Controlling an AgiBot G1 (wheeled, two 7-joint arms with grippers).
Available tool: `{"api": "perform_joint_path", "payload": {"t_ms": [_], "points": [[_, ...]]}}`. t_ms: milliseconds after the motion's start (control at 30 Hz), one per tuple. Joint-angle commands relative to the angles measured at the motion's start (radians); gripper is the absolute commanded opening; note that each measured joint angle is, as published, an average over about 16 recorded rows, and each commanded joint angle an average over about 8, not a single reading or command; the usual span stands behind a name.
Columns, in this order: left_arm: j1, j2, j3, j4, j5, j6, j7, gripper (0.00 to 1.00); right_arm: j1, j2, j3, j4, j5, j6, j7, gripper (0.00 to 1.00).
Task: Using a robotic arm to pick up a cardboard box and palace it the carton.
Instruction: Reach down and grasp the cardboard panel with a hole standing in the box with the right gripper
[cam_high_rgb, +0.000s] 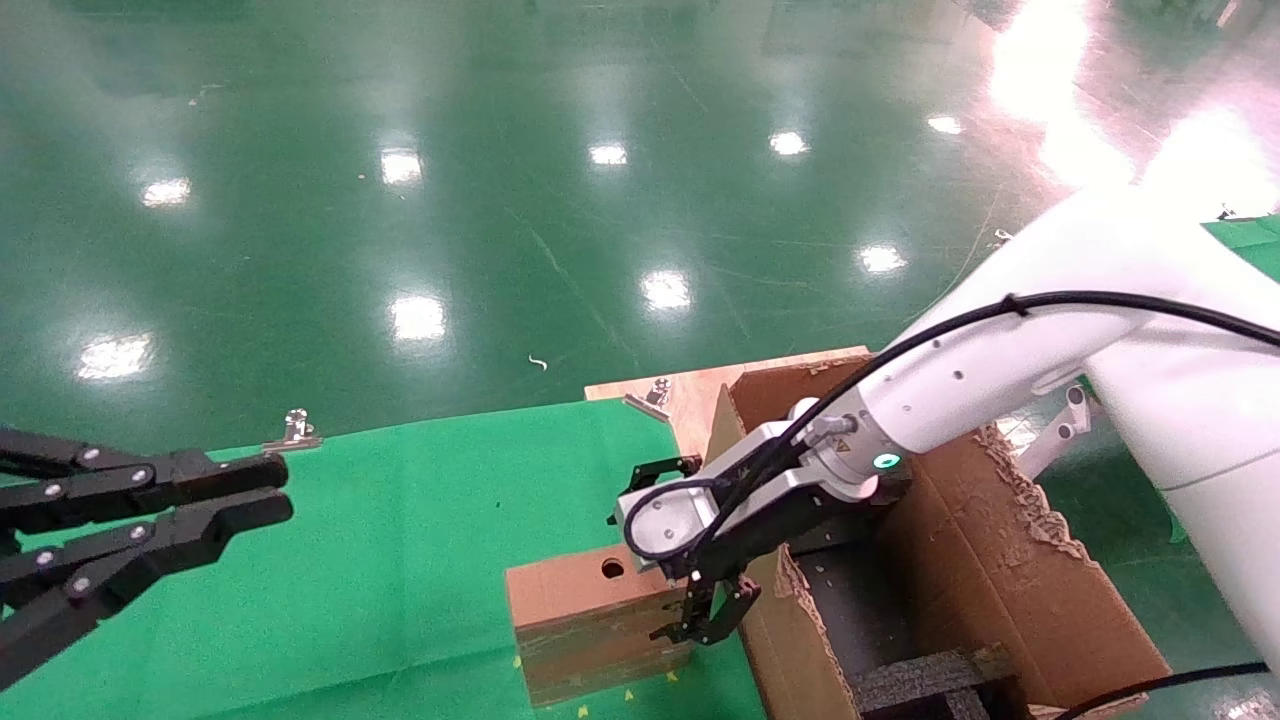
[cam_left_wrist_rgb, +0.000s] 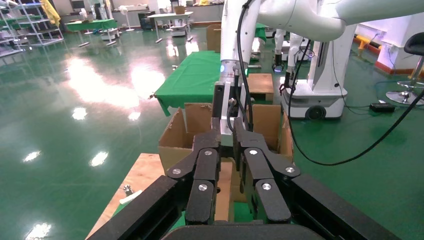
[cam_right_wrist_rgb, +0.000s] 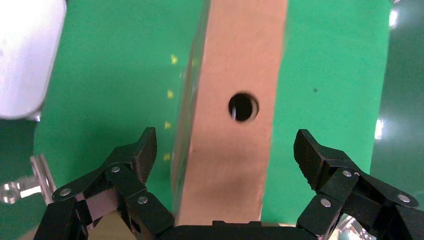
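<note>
The small brown cardboard box (cam_high_rgb: 580, 610) with a round hole lies on the green cloth, right beside the large carton (cam_high_rgb: 1000, 560). My right gripper (cam_high_rgb: 672, 560), on the white arm with the green ring light, is open and hangs just over the box's end nearest the carton. In the right wrist view the box (cam_right_wrist_rgb: 235, 65) runs between the spread fingers of the right gripper (cam_right_wrist_rgb: 225, 145), which do not touch it. My left gripper (cam_high_rgb: 265, 490) is shut and empty, parked above the cloth at the far left. It also shows in the left wrist view (cam_left_wrist_rgb: 227, 137).
The carton (cam_left_wrist_rgb: 175, 140) has ragged flaps and black foam (cam_high_rgb: 930, 680) inside. A wooden board (cam_high_rgb: 690, 385) lies behind it. Metal clips (cam_high_rgb: 292, 432) (cam_high_rgb: 650, 395) sit at the far edge of the green cloth (cam_high_rgb: 400, 520). Glossy green floor lies beyond.
</note>
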Motion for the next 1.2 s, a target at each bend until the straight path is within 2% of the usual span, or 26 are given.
{"api": "perform_joint_path", "payload": {"t_ms": [33,67,100,300,333,367,1200], "points": [[0.000,0.000,0.000,0.000,0.000,0.000,0.000,0.90,0.014,-0.014,-0.021,-0.007,-0.020,-0.002,-0.012,1.00],[0.000,0.000,0.000,0.000,0.000,0.000,0.000,0.99,0.017,-0.017,-0.027,-0.010,-0.026,-0.003,-0.014,0.98],[0.000,0.000,0.000,0.000,0.000,0.000,0.000,1.00,0.020,-0.020,-0.032,-0.012,-0.030,-0.004,-0.015,0.90],[0.000,0.000,0.000,0.000,0.000,0.000,0.000,1.00,0.026,-0.024,-0.039,-0.015,-0.035,-0.007,-0.017,0.15],[0.000,0.000,0.000,0.000,0.000,0.000,0.000,1.00,0.025,-0.023,-0.037,-0.014,-0.034,-0.006,-0.017,0.05],[0.000,0.000,0.000,0.000,0.000,0.000,0.000,1.00,0.024,-0.022,-0.036,-0.014,-0.032,-0.006,-0.017,0.00],[0.000,0.000,0.000,0.000,0.000,0.000,0.000,1.00,0.012,-0.013,-0.020,-0.007,-0.017,-0.002,-0.013,0.00]]}}
